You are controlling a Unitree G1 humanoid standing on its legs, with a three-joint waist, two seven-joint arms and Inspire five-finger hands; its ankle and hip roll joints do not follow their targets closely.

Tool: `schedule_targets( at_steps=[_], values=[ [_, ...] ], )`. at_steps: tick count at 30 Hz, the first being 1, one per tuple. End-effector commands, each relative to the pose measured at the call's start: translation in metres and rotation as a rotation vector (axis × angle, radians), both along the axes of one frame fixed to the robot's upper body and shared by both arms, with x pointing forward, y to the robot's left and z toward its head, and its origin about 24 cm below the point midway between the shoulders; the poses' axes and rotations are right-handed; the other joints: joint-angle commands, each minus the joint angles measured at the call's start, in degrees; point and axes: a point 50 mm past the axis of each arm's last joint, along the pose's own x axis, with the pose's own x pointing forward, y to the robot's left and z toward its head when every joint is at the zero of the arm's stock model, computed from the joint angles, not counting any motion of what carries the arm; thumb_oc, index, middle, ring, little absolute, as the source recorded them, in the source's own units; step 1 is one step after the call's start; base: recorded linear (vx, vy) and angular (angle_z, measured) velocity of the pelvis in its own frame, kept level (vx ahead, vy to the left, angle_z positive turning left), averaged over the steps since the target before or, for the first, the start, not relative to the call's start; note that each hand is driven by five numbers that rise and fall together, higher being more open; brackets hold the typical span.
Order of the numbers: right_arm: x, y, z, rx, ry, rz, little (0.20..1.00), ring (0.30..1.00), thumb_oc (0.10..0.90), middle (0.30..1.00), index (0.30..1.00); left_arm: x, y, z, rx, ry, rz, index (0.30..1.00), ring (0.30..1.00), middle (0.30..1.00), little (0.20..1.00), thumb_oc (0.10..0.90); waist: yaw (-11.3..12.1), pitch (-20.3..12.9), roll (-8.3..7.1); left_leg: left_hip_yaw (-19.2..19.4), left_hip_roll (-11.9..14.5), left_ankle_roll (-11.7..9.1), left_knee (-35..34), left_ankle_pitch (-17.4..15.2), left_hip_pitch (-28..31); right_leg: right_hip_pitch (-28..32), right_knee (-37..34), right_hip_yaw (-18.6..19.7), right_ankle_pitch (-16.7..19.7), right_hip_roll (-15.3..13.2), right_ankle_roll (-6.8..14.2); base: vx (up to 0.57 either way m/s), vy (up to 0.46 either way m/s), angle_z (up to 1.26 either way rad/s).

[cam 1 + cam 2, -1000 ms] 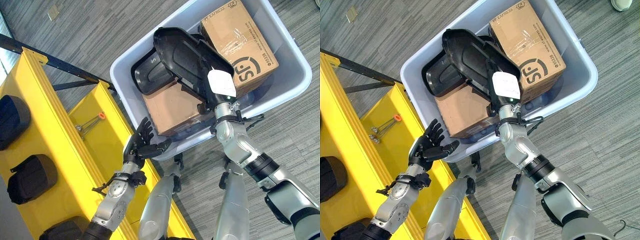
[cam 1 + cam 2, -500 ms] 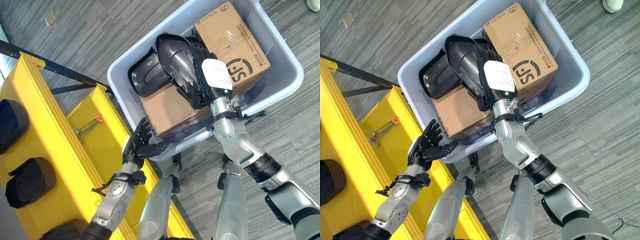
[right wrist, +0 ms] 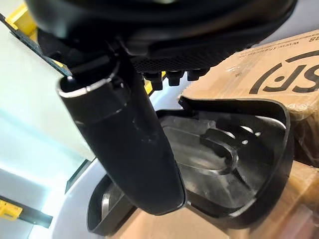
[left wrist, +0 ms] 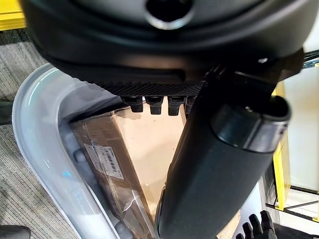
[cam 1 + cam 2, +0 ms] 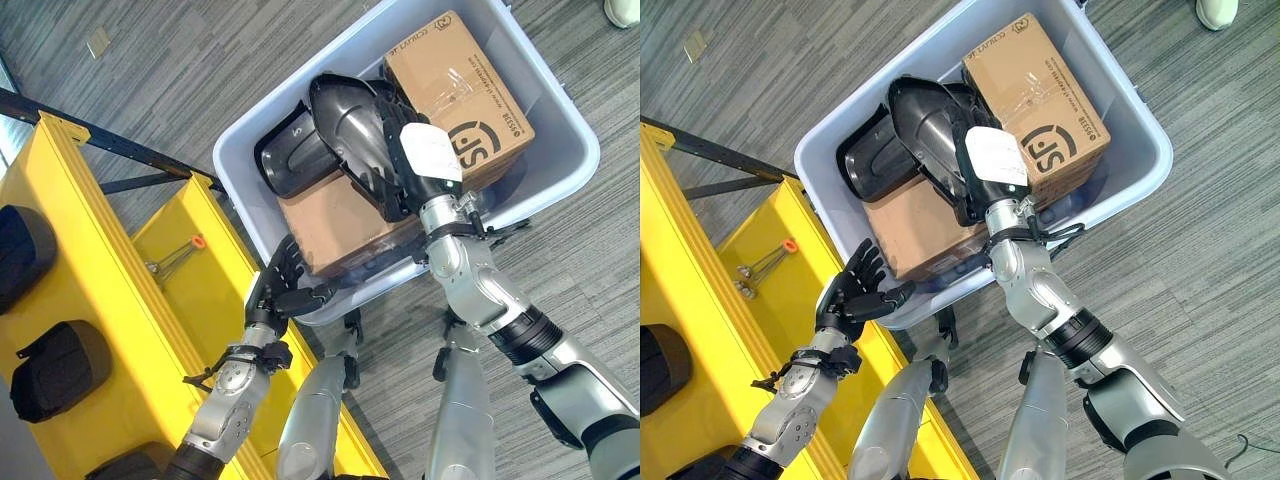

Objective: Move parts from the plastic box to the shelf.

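We see a pale plastic box (image 5: 575, 170) on the floor, holding two cardboard boxes and black moulded parts. Our right hand (image 5: 425, 170) is open over a long black shell part (image 5: 355, 135) lying in the box. Our left hand (image 5: 285, 285) hovers with fingers spread, empty, just beside the box's near-left rim. The yellow shelf (image 5: 110, 300) lies to the left. We judge the shell rigid, light and smooth, best gripped along its rim, with the left hand supporting the far end.

floor: grey striped carpet (image 5: 180, 70) | small wall-plate-like tile (image 5: 98, 41) on it
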Motion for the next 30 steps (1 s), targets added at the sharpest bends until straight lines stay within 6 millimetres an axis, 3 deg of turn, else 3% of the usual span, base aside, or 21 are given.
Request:
schedule_targets(
  at_steps=[1,12,30],
  values=[
    [-0.029,0.028,0.076,-0.017,-0.357,0.164,1.000,1.000,0.900,1.000,1.000,0.001,-0.006,0.029,-0.037,-0.155,-0.036,1.000,1.000,1.000,1.000,0.900,0.34,0.38,6.95,-0.23,-4.35,0.50,1.17,-6.50,0.59,1.62,7.52,-5.17,-13.21,3.84,-1.54,0.00,-0.054,0.01],
    [-0.044,0.030,0.088,0.022,-0.389,0.240,1.000,1.000,0.900,1.000,1.000,0.001,-0.005,0.033,-0.027,-0.156,-0.029,1.000,1.000,1.000,1.000,0.900,0.09,0.38,5.92,-0.46,-4.01,0.43,1.04,-6.58,0.81,2.09,7.16,-5.09,-13.13,4.37,-1.49,0.00,-0.014,0.00],
    [-0.067,0.044,0.098,-0.113,-0.404,0.347,1.000,1.000,0.900,1.000,1.000,0.001,-0.001,0.034,-0.012,-0.150,-0.043,1.000,1.000,1.000,1.000,0.900,0.05,0.38,4.58,-1.32,-3.30,-0.01,-0.16,-6.13,2.05,3.90,5.34,-5.08,-12.78,5.24,-1.49,0.00,-0.023,-0.01]
  ],
)
